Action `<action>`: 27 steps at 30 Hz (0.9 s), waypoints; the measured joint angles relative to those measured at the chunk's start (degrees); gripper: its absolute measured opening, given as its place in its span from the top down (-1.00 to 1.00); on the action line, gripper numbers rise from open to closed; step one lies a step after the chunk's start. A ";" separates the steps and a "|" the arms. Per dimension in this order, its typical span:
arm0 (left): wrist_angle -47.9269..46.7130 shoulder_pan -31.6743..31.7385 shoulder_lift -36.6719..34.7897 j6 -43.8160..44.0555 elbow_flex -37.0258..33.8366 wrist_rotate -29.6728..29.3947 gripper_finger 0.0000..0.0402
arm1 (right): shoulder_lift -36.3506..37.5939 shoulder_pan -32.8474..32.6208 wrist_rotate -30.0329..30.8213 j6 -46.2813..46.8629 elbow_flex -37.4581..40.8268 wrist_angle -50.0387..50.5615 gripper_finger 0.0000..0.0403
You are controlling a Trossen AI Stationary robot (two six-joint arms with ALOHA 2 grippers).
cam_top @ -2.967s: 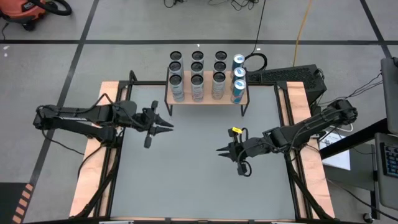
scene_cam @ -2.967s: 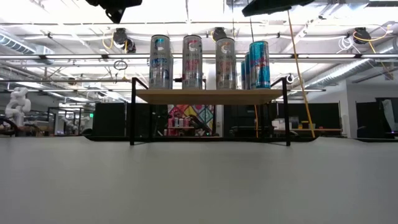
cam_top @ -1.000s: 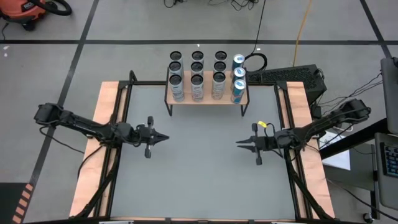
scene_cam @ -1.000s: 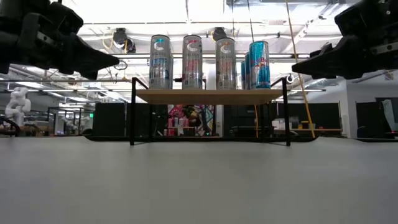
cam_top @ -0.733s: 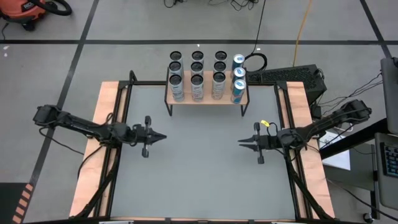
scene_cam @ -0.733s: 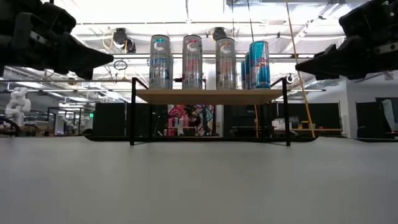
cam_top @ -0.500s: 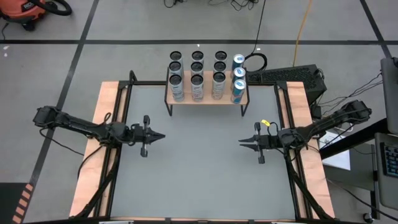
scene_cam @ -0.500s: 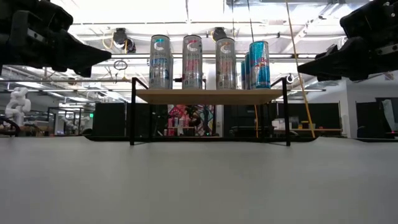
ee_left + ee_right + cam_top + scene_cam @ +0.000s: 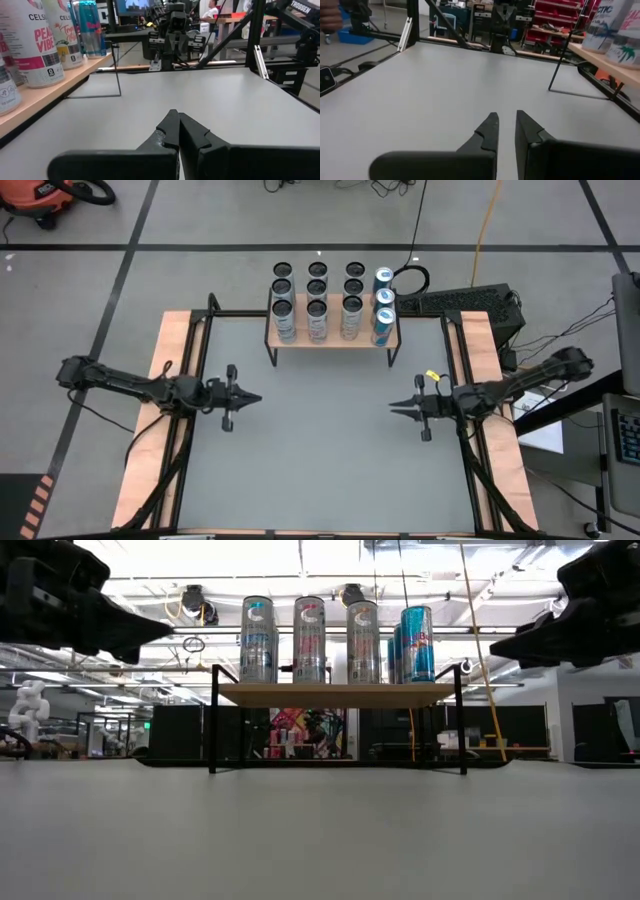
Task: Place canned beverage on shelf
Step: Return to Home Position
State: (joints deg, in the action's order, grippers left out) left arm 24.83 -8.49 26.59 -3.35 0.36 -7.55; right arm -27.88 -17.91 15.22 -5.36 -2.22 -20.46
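Cans [image 9: 310,638] stand in neat rows on the shelf [image 9: 335,693] at the far edge of the table [image 9: 320,460]. We see none left below, so we judge the placing done. Our left gripper [image 9: 256,397], fingers pressed together, and right gripper [image 9: 394,408], fingers slightly apart, hang empty near opposite sides. Bare tabletop lies between them, and both are well clear of the shelf.

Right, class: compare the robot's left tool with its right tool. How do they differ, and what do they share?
On the left tool the fingers meet at the tips; on the right tool a narrow gap separates them. The left tool hangs over the left side of the table, pointing right; the right tool hangs over the right side, pointing left. Both are dark, empty and away from the shelf.
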 joint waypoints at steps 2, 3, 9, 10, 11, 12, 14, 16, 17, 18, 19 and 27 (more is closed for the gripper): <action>-1.05 0.00 -1.18 0.01 0.00 0.00 1.00 | 2.61 0.00 -0.01 -0.59 0.02 2.39 1.00; -1.36 0.00 -1.64 0.01 0.00 0.00 1.00 | 3.92 0.00 -0.02 -0.99 0.02 3.60 1.00; -2.01 0.00 -3.10 -0.01 -0.02 0.00 1.00 | 11.54 0.27 -0.38 -5.28 0.04 6.51 1.00; -1.99 0.00 -3.15 -0.11 -0.02 0.00 1.00 | 12.49 0.63 -0.45 -6.03 0.04 6.50 1.00; -1.98 0.00 -3.15 -0.35 -0.02 0.00 1.00 | 13.45 1.10 -0.43 -6.51 0.06 6.93 1.00; -2.00 0.00 -3.15 -0.62 -0.02 -0.02 1.00 | 14.41 1.54 -0.50 -6.74 0.08 7.83 1.00; -1.98 0.00 -3.15 -1.01 -0.04 0.00 1.00 | 16.22 2.74 -2.31 -6.99 0.09 9.73 1.00; -1.93 0.00 -3.15 -1.01 -0.04 -0.02 1.00 | 17.85 4.11 -4.88 -7.03 0.09 11.48 1.00; -1.93 0.00 -3.15 -0.99 -0.04 -0.01 1.00 | 18.72 4.74 -5.87 -6.85 0.09 12.28 1.00; -1.93 0.00 -3.15 -0.82 -0.04 0.00 1.00 | 19.60 5.33 -6.34 -6.49 0.09 13.00 1.00; -1.93 0.00 -3.15 -0.51 -0.04 0.00 1.00 | 20.45 5.76 -6.38 -6.12 0.09 13.98 1.00; -3.07 0.00 -3.15 0.06 -0.07 -0.02 1.00 | 26.36 6.60 -6.79 -5.12 0.10 19.49 1.00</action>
State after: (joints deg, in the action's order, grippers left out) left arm 21.75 -8.49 23.44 -3.28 0.30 -7.57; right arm -1.52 -11.31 8.43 -10.47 -2.12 -0.97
